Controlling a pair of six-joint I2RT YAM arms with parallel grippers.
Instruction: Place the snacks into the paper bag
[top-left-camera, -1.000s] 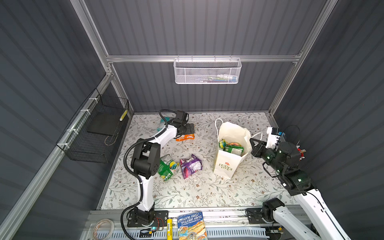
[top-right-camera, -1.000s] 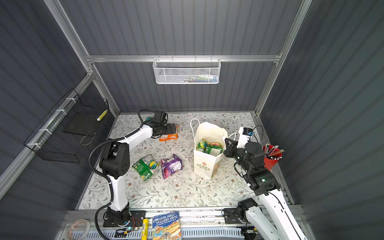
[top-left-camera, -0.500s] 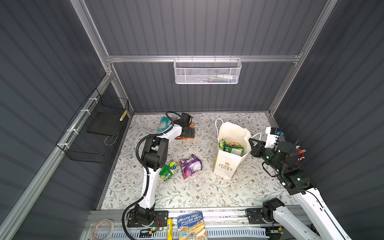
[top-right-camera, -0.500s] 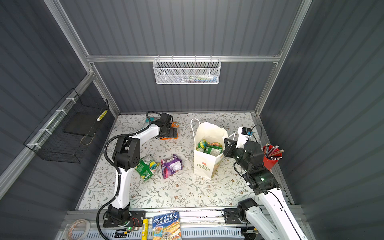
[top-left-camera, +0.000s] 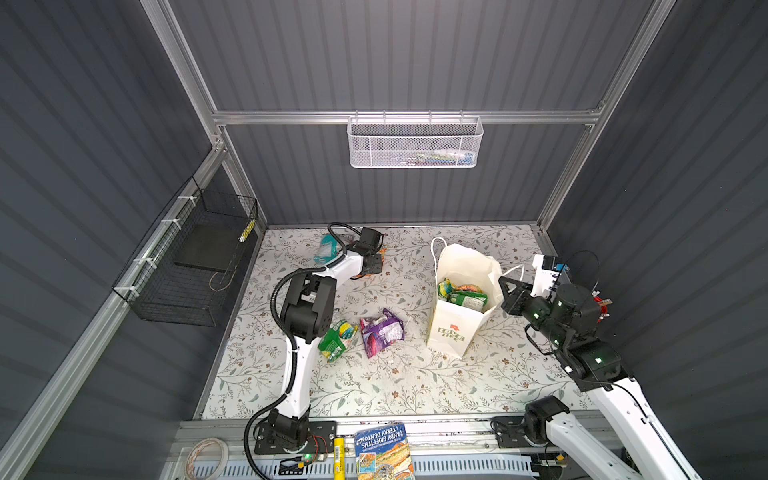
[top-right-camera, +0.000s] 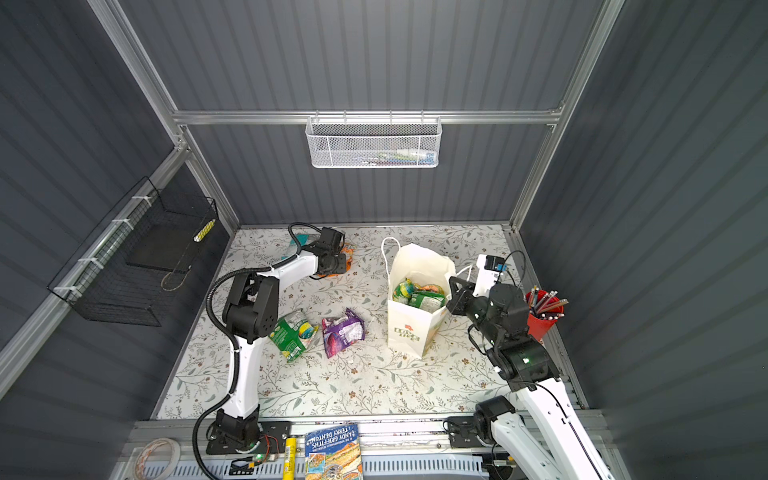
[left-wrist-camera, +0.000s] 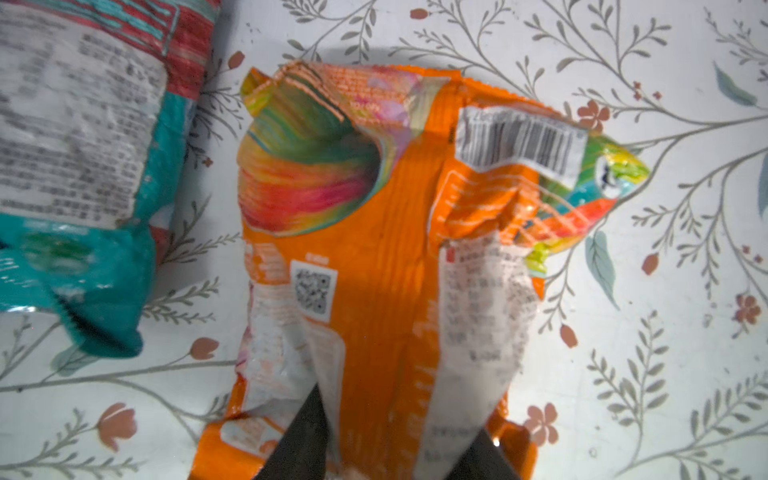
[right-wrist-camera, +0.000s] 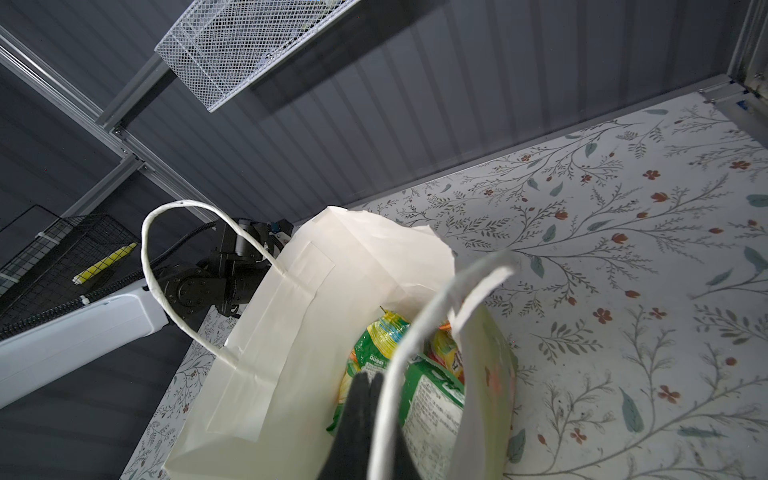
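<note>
The bag (top-left-camera: 455, 332) stands open on the worktop (top-left-camera: 395, 386), leaning a little, with some packets (top-left-camera: 463, 293) already inside. Left of the bag and further back, well apart from it, lies the orange packet (left-wrist-camera: 386, 249), with a teal packet (left-wrist-camera: 83, 166) just beside it. The left hand (left-wrist-camera: 397, 419) is down on the orange packet. Its jaws are partly closed and pinch one end of it, and the film is creased between them. The packet looks to be flat on the worktop, not yet lifted.

The right hand (right-wrist-camera: 368, 380) is at the right rim of the bag with its jaws closed. The cord handle (right-wrist-camera: 419, 332) runs right by them, but I cannot tell if it is pinched. A green packet (top-left-camera: 336, 338) and a purple packet (top-left-camera: 380, 332) wait to the left of the bag, nearer the front.

I think the main risk is the grip. The film is slippery and only the end is caught, so the packet may slide out during the lift or the way to the bag. The teal packet could be dragged along. The bag is light, so a knock on its rim, or a pull from the right hand, may tip it.
</note>
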